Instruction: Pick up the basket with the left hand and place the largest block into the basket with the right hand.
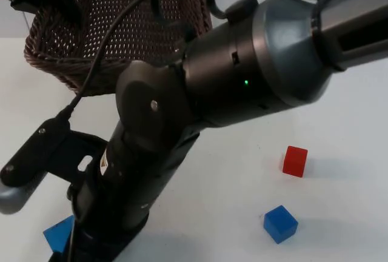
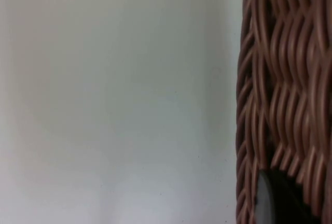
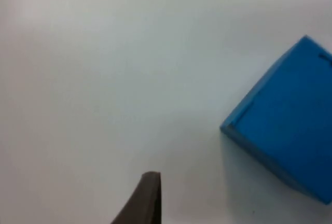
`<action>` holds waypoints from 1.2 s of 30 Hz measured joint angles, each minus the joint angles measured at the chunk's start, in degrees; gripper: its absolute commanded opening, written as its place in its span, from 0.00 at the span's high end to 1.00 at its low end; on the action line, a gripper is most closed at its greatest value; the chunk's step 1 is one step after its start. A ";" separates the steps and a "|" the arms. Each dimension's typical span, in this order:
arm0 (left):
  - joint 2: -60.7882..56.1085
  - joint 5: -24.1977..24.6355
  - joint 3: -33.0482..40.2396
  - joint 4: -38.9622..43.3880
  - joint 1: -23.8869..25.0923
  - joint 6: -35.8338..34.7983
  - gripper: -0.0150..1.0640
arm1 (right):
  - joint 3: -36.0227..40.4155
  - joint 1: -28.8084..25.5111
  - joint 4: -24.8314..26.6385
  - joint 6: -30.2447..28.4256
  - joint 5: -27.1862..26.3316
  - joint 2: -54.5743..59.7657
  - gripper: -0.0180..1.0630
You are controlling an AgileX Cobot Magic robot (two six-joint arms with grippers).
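Holds the basket with the left gripper, pressed together on the woven wall, as judged from the black fingertip lying against the weave in the left wrist view. Seems lifted off the white table already, so counts the first step as done.

Reaches with the right gripper down to the table, well apart from the basket and from the left gripper. Cannot tell whether spread or pressed together. Finds one blue block just beside this gripper, resting flat on the table, apart from it and not yet grasped. Appears as the largest block, but only as a judgement from how it looks here.

Leaves the red block and the smaller blue block well apart from the right gripper, on the far side of its arm, near each other and not touching.

Remains to do: close on the large block, lift it, carry it over to the basket held by the left gripper, and release it inside. Puts the task at roughly the middle: basket in hand, block still on the table.
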 measured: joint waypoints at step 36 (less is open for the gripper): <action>0.00 0.65 0.00 0.52 0.23 0.59 0.99 | -3.13 2.17 -0.21 -0.30 0.34 2.87 0.98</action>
